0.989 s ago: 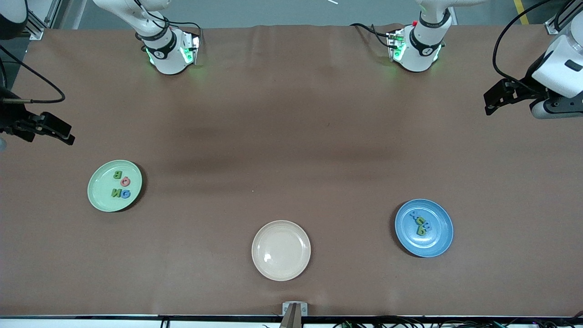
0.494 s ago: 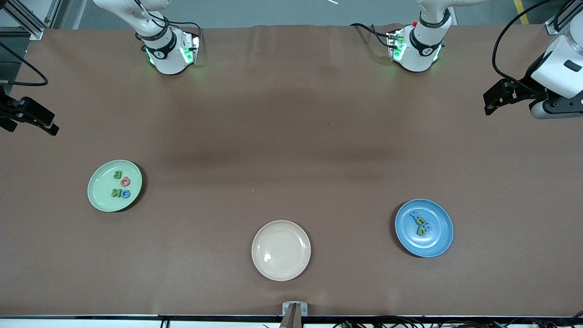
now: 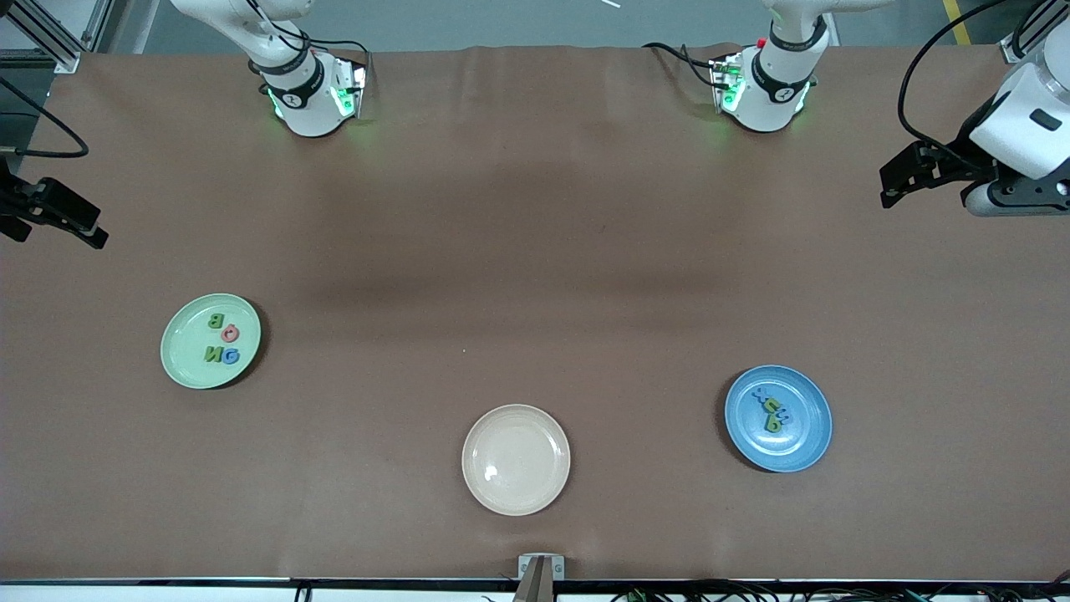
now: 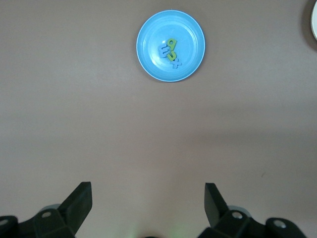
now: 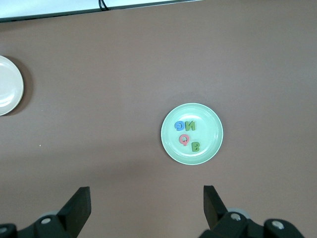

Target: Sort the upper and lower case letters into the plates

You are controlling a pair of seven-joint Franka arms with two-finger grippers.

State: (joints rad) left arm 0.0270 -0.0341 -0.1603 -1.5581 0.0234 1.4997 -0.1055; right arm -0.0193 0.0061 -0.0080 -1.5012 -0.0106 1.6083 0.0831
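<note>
- Four capitals sit in the mint green plate (image 3: 210, 340) toward the right arm's end: green B (image 3: 216, 320), pinkish-red Q (image 3: 230, 333), green N (image 3: 214, 355), blue G (image 3: 231, 356).
- The small letters (image 3: 770, 410) huddle in the blue plate (image 3: 778, 418) toward the left arm's end; an x, a green q and a green J shape read clearly.
- The cream plate (image 3: 516, 459), nearest the camera, carries nothing.
- Left pincer (image 3: 894, 178) hangs high over the counter (image 3: 535, 251), fingers spread wide, holding nothing.
- Right pincer (image 3: 71, 224) likewise, spread and carrying nothing.
- Sorting looks finished; best handling is keeping both arms high and well apart from the plates.
- No brand marks legible.
</note>
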